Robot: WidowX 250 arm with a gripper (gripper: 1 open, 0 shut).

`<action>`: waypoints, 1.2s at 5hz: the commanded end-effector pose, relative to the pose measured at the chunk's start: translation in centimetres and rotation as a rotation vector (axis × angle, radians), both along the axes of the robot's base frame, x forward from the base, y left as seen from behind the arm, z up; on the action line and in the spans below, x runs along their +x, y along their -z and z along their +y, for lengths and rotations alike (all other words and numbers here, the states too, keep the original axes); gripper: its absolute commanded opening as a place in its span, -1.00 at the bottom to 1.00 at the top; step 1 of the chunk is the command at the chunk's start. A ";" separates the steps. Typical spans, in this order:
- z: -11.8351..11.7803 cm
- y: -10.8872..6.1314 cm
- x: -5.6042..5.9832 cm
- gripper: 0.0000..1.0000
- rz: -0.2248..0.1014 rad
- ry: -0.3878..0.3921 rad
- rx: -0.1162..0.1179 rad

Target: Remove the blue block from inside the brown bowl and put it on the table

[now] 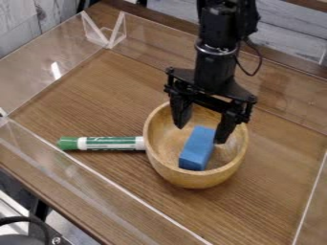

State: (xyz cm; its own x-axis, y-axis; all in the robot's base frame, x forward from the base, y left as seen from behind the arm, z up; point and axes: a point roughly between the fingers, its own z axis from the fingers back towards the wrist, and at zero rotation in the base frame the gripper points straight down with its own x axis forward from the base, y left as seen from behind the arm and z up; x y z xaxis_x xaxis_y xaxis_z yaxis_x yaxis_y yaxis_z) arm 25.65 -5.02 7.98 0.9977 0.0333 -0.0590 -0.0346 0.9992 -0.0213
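The blue block [197, 148] lies inside the brown bowl [163, 160], leaning toward the bowl's right half. My gripper [206, 127] hangs straight down over the bowl, open, one black finger [181, 113] by the bowl's far left rim and the other finger [231, 127] over the right inside wall. Its tips stand just above the block's top end, with nothing held between them. The bowl rests on the dark wood table [102, 91].
A green-and-white marker [102, 144] lies on the table just left of the bowl. Low clear acrylic walls [45, 72] edge the tabletop, with a clear triangular piece [106, 31] at the back left.
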 end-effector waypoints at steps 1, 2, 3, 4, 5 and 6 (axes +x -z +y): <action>-0.5 -0.2 0.3 1.00 -0.031 0.017 -0.012; -0.6 0.4 0.5 1.00 -0.036 0.020 -0.020; -0.5 0.5 0.6 1.00 -0.044 0.028 -0.034; -0.5 0.5 0.6 1.00 -0.046 0.030 -0.040; -0.4 0.5 0.7 1.00 -0.048 0.033 -0.046; -0.2 0.5 0.7 1.00 -0.050 0.035 -0.052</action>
State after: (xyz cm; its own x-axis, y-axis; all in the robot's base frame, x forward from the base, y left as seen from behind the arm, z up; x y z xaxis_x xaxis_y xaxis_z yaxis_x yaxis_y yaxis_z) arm 25.83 -5.40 6.60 0.9989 -0.0126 -0.0459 0.0094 0.9976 -0.0692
